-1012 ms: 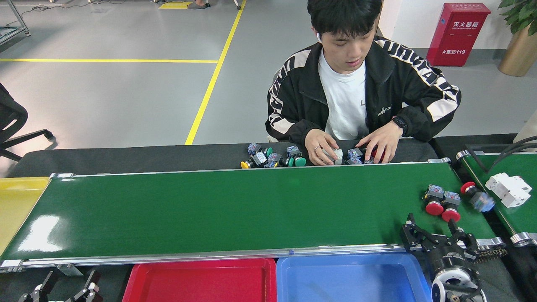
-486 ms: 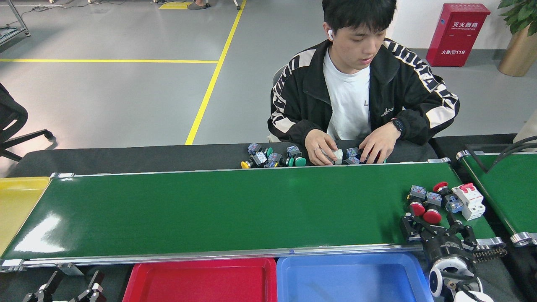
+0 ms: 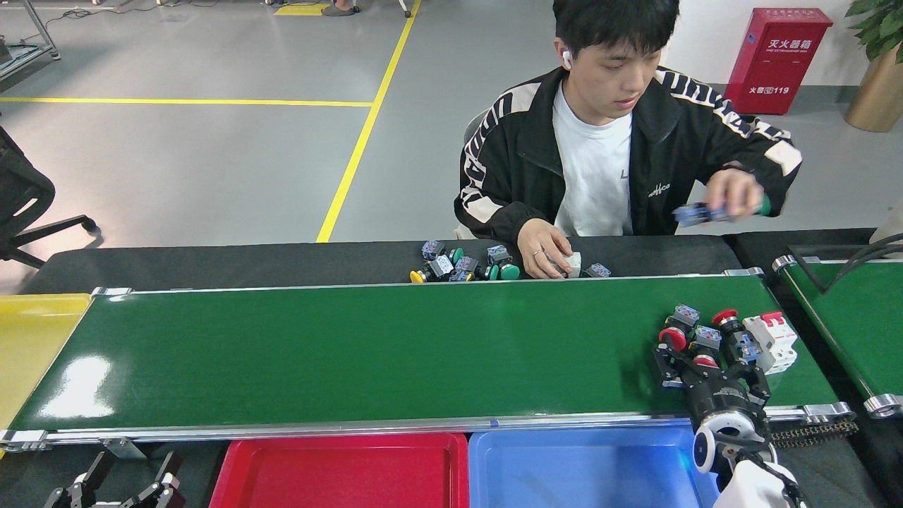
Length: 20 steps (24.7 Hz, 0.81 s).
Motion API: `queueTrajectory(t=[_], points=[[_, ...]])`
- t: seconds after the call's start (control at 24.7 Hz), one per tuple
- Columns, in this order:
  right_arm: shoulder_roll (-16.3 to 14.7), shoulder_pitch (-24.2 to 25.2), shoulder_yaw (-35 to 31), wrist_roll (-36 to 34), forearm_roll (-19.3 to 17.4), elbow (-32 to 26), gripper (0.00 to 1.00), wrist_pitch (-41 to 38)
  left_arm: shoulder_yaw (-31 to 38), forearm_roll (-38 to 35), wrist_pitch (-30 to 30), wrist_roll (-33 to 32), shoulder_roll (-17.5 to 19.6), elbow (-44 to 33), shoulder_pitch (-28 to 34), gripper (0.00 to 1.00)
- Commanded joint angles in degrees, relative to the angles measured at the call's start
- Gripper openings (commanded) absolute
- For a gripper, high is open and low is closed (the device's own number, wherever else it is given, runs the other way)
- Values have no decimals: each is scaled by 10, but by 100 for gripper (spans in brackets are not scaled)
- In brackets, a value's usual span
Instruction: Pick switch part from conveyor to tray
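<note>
The conveyor [image 3: 367,353] is the wide glossy green belt across the middle of the head view. Near its right end lies a cluster of switch parts: two red-button ones [image 3: 674,333] [image 3: 728,324], a third [image 3: 705,347] between them, and a white breaker [image 3: 772,341]. My right gripper [image 3: 709,370] reaches in from the bottom right and stands open, its dark fingers [image 3: 662,367] on either side of the middle red-button part; I cannot tell whether they touch it. My left gripper [image 3: 134,473] sits open at the bottom left, below the belt's rail. A red tray [image 3: 338,451] and a blue tray [image 3: 585,451] lie just below the belt.
A person sits behind the belt; one hand [image 3: 730,194] holds a switch part in the air, the other [image 3: 544,254] rests on the black table beside a pile of switch parts [image 3: 465,264]. A yellow tray [image 3: 28,339] is at the left end, a second green belt [image 3: 853,317] at the right.
The switch parts and white breaker have travelled left along the belt. My right gripper moved forward over them. The person lifted one hand with a part off the table.
</note>
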Motion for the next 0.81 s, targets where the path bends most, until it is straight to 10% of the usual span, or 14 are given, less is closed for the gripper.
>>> queueTrajectory(t=[0.0, 0.2, 0.36, 0.77], points=[[2, -15, 10, -5, 0, 5, 99, -1, 1, 0, -1, 2, 5, -6, -4, 100], [8, -26, 16, -6, 0, 12, 83, -5, 1, -1, -1, 2, 5, -6, -4, 100], [2, -22, 29, -9, -3, 12, 14, -62, 1, -1, -1, 2, 5, -6, -4, 100], [-19, -10, 30, -16, -51, -33, 7, -141, 1, -1, 0, 2, 3, -6, -3, 100]])
